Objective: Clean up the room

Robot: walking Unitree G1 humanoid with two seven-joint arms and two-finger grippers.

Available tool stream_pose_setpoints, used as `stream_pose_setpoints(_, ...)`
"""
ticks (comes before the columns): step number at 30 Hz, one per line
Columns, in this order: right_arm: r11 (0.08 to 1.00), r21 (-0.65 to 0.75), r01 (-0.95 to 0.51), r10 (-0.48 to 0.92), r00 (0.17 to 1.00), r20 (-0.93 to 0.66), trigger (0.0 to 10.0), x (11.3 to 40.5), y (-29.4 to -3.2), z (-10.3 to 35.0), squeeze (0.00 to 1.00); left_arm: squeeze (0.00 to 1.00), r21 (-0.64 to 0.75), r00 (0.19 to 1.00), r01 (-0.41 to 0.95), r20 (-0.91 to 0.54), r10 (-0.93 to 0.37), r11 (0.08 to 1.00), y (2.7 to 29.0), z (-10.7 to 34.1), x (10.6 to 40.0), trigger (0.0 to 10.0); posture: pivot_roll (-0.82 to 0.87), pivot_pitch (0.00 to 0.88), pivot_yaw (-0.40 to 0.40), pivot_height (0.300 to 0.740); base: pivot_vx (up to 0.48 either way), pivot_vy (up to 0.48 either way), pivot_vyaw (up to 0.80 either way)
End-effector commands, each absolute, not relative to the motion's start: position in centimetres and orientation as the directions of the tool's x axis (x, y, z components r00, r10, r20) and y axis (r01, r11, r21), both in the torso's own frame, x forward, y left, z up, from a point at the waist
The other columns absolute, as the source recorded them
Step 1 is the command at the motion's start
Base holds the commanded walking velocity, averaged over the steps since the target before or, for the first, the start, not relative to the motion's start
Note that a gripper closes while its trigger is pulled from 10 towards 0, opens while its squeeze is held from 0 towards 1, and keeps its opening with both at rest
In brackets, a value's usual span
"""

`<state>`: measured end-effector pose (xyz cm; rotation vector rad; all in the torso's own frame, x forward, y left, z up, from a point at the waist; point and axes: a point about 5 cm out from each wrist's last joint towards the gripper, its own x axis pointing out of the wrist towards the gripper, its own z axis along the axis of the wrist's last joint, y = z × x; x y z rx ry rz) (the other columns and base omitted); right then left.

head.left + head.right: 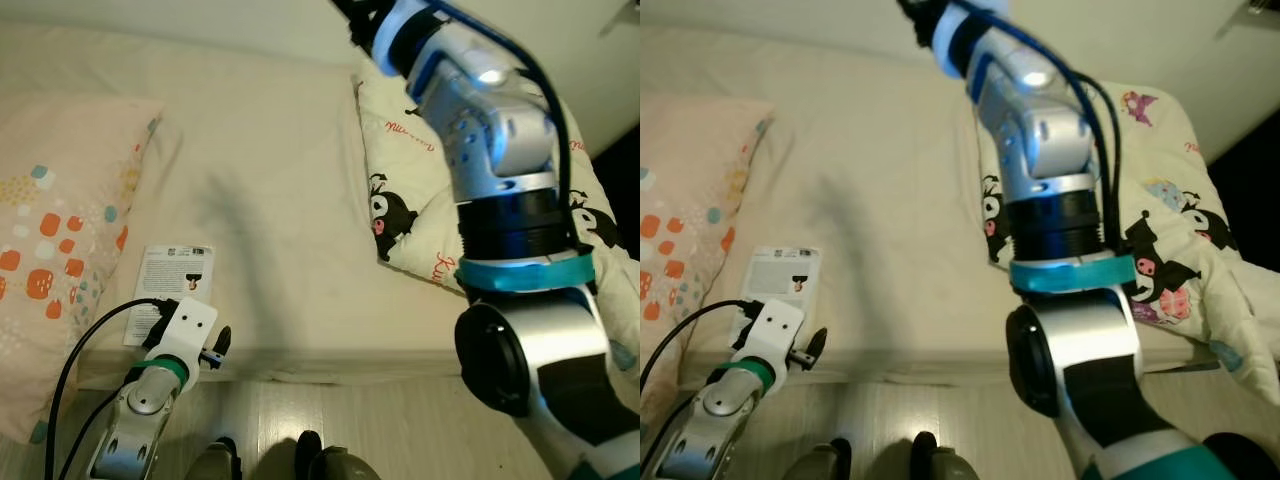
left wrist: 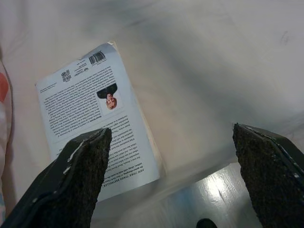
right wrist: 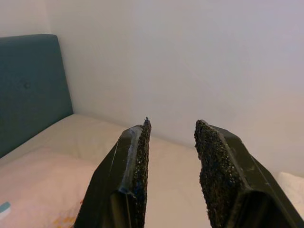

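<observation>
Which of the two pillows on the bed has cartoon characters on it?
The pillow on the robot's right, behind its raised arm; the other pillow has orange and teal spots.

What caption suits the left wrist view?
Open left gripper hovers over a book lying back cover up near the bed's edge.

1. The middle of the bed (image 1: 270,200) is bare sheet, a wide open lane between the patterned pillow (image 1: 50,250) on the robot's left and the cartoon-print quilt (image 1: 400,200) on its right.
2. The book (image 1: 170,290) lies flat near the bed's front edge, just beside the pillow; open sheet borders its other side.
3. The left pincer (image 2: 171,175) hangs over the bed's edge above the book's lower end, fingers spread wide, nothing between them.
4. The raised right arm (image 1: 490,150) crosses above the quilt and blocks that side.
5. The right pincer (image 3: 171,166) faces the wall (image 3: 190,57), with the headboard (image 3: 28,85) off to one side and a narrow gap between its fingers.
</observation>
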<state>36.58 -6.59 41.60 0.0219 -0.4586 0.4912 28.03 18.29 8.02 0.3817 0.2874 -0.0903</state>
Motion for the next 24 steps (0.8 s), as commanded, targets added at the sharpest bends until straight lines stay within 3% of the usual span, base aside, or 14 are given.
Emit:
stream_pose_setpoints(1,0.884,-0.067,-0.463,0.441,0.775,0.453,10.0,36.1,-7.0,42.4,0.00,0.00,0.343,0.944,0.163,-0.326,-0.046,0.925,18.0,7.3,27.4,10.0,0.16,0.273,-0.125,0.740,0.000,0.000,0.00)
stream_pose_setpoints(11,0.884,-0.046,-0.465,0.440,0.795,0.417,10.0,35.3,-7.8,39.8,0.00,0.00,0.343,0.943,0.164,-0.331,-0.044,0.925,18.1,7.2,27.2,10.0,0.17,0.261,-0.111,0.740,0.000,0.000,0.00)
stream_pose_setpoints(13,0.888,-0.049,-0.458,0.440,0.811,0.386,10.0,35.3,-7.9,38.2,0.00,0.00,0.343,0.941,0.166,-0.336,-0.044,0.924,18.2,7.1,27.1,10.0,0.17,0.252,-0.110,0.740,0.000,0.000,0.00)
stream_pose_setpoints(16,0.911,-0.076,-0.406,0.413,0.883,0.226,10.0,35.4,-8.7,30.5,0.00,0.00,0.349,0.932,0.172,-0.361,-0.037,0.921,18.6,6.3,26.5,10.0,0.17,0.230,-0.102,0.740,0.000,0.000,0.00)
stream_pose_setpoints(23,0.919,-0.062,-0.388,0.393,0.903,0.176,10.0,35.4,-9.2,27.7,0.00,0.00,0.353,0.927,0.177,-0.372,-0.036,0.919,18.7,5.9,26.3,10.0,0.16,0.220,-0.098,0.740,0.000,0.000,0.00)
stream_pose_setpoints(24,0.936,-0.043,-0.350,0.352,0.929,0.109,10.0,35.6,-9.9,24.8,0.00,0.00,0.356,0.923,0.183,-0.383,-0.035,0.916,18.7,5.6,26.1,10.0,0.17,0.207,-0.096,0.740,0.000,0.000,0.00)
